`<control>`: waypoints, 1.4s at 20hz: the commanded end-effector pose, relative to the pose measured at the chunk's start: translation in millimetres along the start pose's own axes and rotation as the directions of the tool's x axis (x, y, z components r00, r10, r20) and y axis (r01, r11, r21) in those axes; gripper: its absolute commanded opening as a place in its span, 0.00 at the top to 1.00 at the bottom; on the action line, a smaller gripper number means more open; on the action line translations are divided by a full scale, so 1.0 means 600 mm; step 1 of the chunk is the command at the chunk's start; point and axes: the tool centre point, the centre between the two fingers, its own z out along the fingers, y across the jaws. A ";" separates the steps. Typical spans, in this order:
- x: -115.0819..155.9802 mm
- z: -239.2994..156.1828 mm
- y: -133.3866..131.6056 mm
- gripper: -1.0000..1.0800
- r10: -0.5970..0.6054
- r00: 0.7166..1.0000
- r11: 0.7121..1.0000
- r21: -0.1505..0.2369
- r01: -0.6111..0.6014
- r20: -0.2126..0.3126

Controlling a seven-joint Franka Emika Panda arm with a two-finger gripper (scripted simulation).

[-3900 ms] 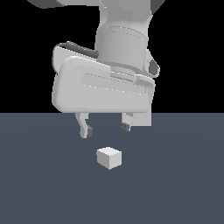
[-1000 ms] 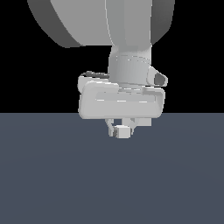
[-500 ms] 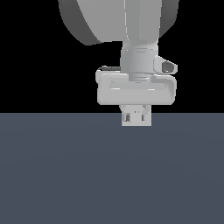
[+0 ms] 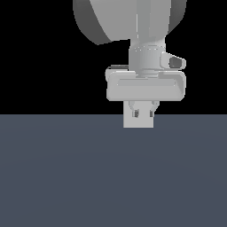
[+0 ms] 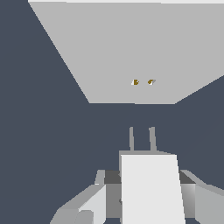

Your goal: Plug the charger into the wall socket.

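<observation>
The pincer [image 5: 148,192] is clenched on the charger [image 5: 151,188] — its two prongs aim straight at the wall socket [image 5: 131,57] ahead (twin holes nearly in line), still apart.

Charger [image 5: 151,188] now off the floor, in pincer [image 4: 142,113], facing wall socket [image 5: 131,52].

The exterior view looks level across the dark floor [image 4: 66,177] and faces the arm from behind, at middle distance. The wrist view sits just behind the gripper [image 5: 144,197] and looks forward past the charger [image 5: 151,188] toward the wall socket [image 5: 113,48], very near. Both views share the gripper [image 4: 142,111] and the socket plate [image 4: 138,122].
</observation>
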 end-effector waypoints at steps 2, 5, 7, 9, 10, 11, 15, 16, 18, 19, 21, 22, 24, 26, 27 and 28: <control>0.002 -0.002 0.003 1.00 0.012 1.000 1.000 -0.003 -0.012 0.001; 0.002 -0.002 0.003 1.00 0.012 1.000 1.000 -0.003 -0.012 0.001; 0.002 -0.001 0.003 1.00 0.011 1.000 1.000 -0.003 -0.011 0.001; 0.005 -0.001 0.003 1.00 0.011 1.000 1.000 -0.003 -0.011 0.001; 0.007 0.000 0.003 1.00 0.011 1.000 1.000 -0.003 -0.011 0.001; 0.009 0.000 0.003 1.00 0.011 1.000 1.000 -0.003 -0.011 0.001; 0.026 0.004 0.004 1.00 0.011 1.000 1.000 -0.003 -0.011 0.001; 0.031 0.006 0.004 1.00 0.011 1.000 1.000 -0.003 -0.011 0.001; 0.044 0.009 0.004 1.00 0.011 1.000 1.000 -0.003 -0.011 0.001; 0.050 0.011 0.004 1.00 0.011 1.000 1.000 -0.003 -0.011 0.001; 0.061 0.014 0.004 1.00 0.011 1.000 1.000 -0.003 -0.011 0.001; 0.065 0.015 0.004 1.00 0.011 1.000 1.000 -0.003 -0.011 0.001; 0.073 0.017 0.004 1.00 0.011 1.000 1.000 -0.003 -0.011 0.001; 0.078 0.018 0.004 1.00 0.011 1.000 1.000 -0.003 -0.011 0.001; 0.080 0.019 0.004 1.00 0.011 1.000 1.000 -0.003 -0.011 0.001; 0.081 0.019 0.005 1.00 0.012 1.000 1.000 -0.003 -0.012 0.002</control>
